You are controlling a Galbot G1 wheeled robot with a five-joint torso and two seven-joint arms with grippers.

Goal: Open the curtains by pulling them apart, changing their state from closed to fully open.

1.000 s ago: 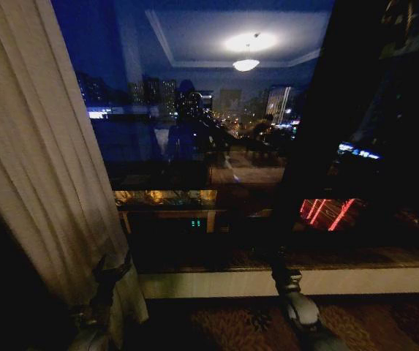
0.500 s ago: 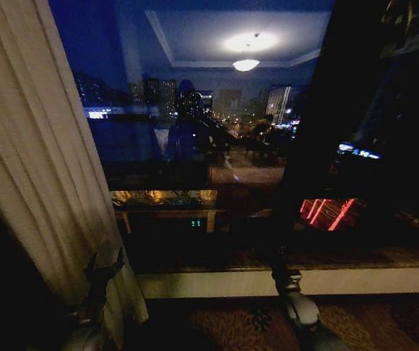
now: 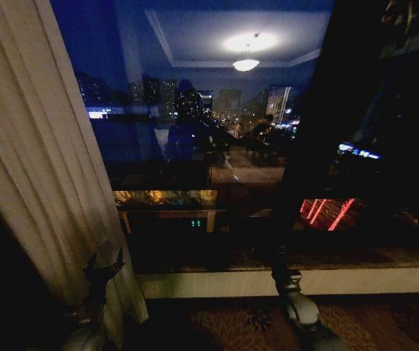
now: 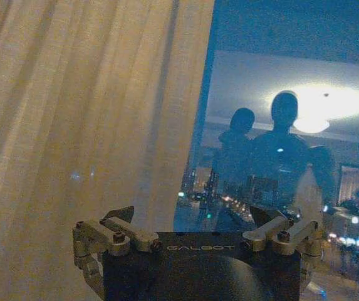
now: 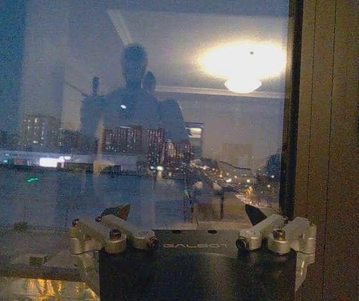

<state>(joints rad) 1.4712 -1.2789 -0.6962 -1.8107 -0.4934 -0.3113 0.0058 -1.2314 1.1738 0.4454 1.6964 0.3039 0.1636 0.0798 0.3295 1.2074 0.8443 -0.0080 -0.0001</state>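
Note:
One sheer cream curtain [image 3: 34, 161] hangs gathered at the left, its pleats slanting down to the floor; it also appears close up as the curtain [image 4: 79, 113]. My left gripper [image 3: 105, 257] is open in front of that panel's lower inner edge. Its fingers [image 4: 124, 214] spread wide with nothing between them, the fabric just beyond one side. My right gripper [image 3: 278, 256] stands low at the middle right before the sill. The right gripper [image 5: 187, 213] is open and faces bare glass. The far right of the head view is dark, and I cannot make out a second panel there.
The window glass [image 3: 209, 131] is uncovered across the middle, showing a night city and a reflected ceiling lamp [image 3: 246, 64]. A pale sill [image 3: 355, 281] runs along the bottom, with patterned carpet [image 3: 231, 322] below. A dark vertical window frame [image 5: 329, 144] stands at the right.
My left gripper has slid a little left beside the curtain's edge, then held still. The right gripper and the curtain look unchanged.

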